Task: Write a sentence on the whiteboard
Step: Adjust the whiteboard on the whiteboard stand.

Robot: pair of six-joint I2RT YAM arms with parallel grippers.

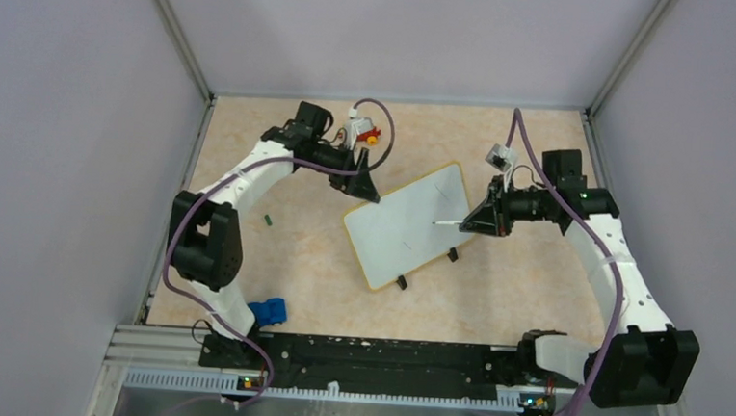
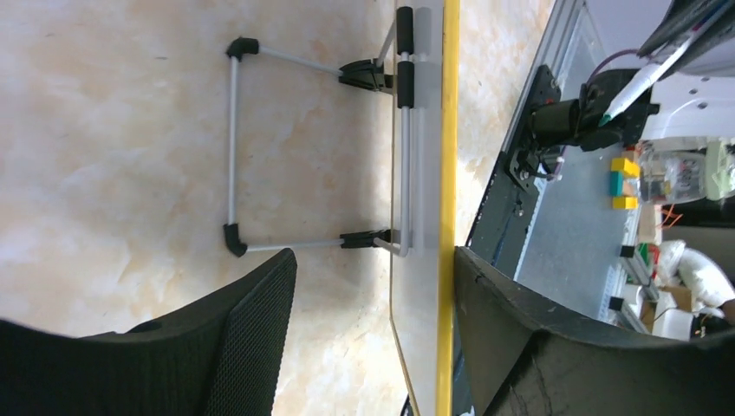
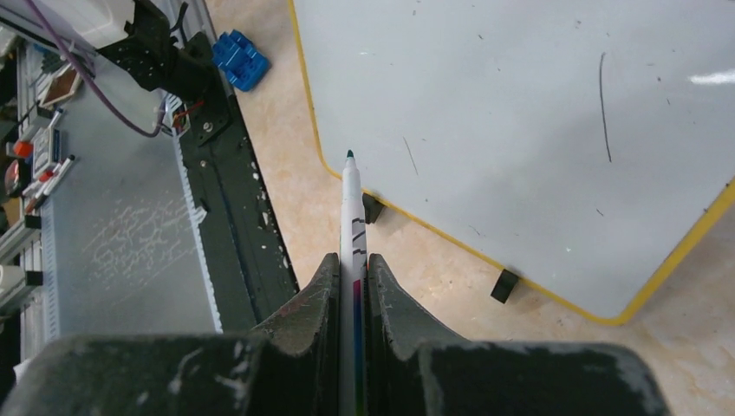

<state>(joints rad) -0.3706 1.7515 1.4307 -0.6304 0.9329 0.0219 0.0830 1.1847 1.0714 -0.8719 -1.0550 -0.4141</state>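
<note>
The yellow-rimmed whiteboard [image 1: 406, 232] sits askew near the middle of the tabletop [image 1: 274, 260], with a few thin strokes [image 3: 602, 104] on its white face. The left gripper [image 2: 374, 254] straddles the board's far-left edge with jaws open, one finger on either side of the rim. The right gripper [image 3: 351, 260] has its jaws clamped on a green-tipped marker [image 3: 352, 199], which points at the board's right side.
</note>
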